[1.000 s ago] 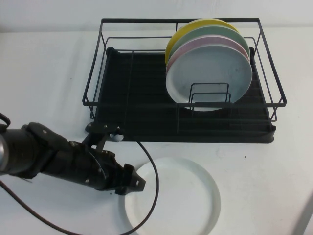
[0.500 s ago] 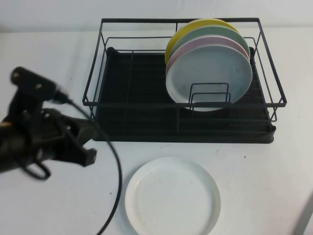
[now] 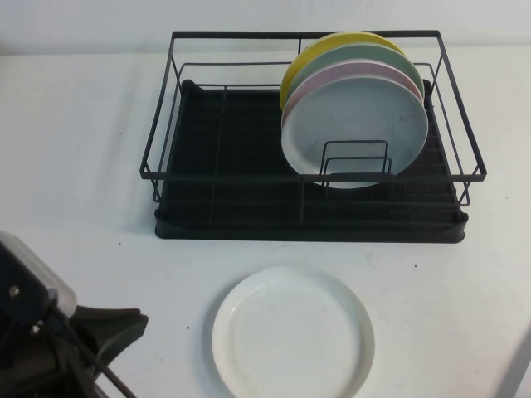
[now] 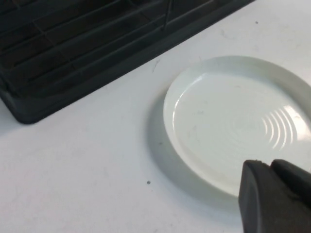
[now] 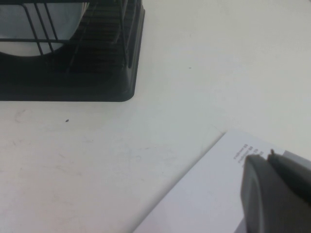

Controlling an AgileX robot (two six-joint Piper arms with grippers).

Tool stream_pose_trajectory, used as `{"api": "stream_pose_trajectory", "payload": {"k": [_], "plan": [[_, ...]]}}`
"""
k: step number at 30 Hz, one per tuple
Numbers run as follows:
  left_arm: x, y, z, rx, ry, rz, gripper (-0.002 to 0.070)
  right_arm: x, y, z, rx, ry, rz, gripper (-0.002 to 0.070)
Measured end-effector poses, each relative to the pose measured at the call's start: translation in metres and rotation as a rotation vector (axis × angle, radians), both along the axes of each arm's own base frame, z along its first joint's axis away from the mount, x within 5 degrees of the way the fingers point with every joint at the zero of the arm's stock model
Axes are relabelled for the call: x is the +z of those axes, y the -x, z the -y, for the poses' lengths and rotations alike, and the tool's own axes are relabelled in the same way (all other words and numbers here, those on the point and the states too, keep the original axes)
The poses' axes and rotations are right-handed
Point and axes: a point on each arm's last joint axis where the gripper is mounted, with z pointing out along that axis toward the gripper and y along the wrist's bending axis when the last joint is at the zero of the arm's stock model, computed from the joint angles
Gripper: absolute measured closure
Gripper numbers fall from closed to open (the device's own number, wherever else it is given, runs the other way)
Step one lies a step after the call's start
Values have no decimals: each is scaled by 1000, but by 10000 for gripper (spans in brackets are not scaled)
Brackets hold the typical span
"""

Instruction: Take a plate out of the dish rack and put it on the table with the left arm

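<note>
Plate (image 3: pixel 292 332) flat on table (image 3: pixel 75 149) before dish rack (image 3: pixel 311 220); left gripper (image 4: pixel 274 196) closed, empty, right gripper (image 5: pixel 277 191) closed: retreat clear, no nudging.

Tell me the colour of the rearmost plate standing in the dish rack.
Yellow; the rearmost plate in the dish rack shows best in the high view.

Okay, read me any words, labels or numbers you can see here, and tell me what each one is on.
White sheet on the table, beside the right pincer: two short lines of small dark print, too blurred to read.
Plate, dish rack, left pincer near the plate's rim: no text visible.
</note>
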Motion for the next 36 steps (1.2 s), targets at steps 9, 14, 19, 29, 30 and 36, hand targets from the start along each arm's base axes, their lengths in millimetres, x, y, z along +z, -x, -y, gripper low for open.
{"api": "stream_pose_trajectory", "payload": {"k": [9, 14, 19, 29, 30, 36], "plan": [[-12, 15, -18, 204, 33, -2, 676, 0, 0, 0, 1, -8, 0, 694], [-37, 26, -35, 366, 106, 166, 676, 0, 0, -1, 2, -26, -1, 694], [-59, 45, -51, 448, 138, 360, 676, 0, 0, -1, 2, -33, -1, 694], [-87, 68, -63, 589, 181, 242, 676, 0, 0, -1, 2, -34, -1, 694], [-88, 68, -64, 588, 172, 243, 676, 0, 0, -1, 2, -35, -1, 694], [-88, 69, -64, 585, 148, 254, 676, 0, 0, -1, 3, -36, -1, 694]]}}
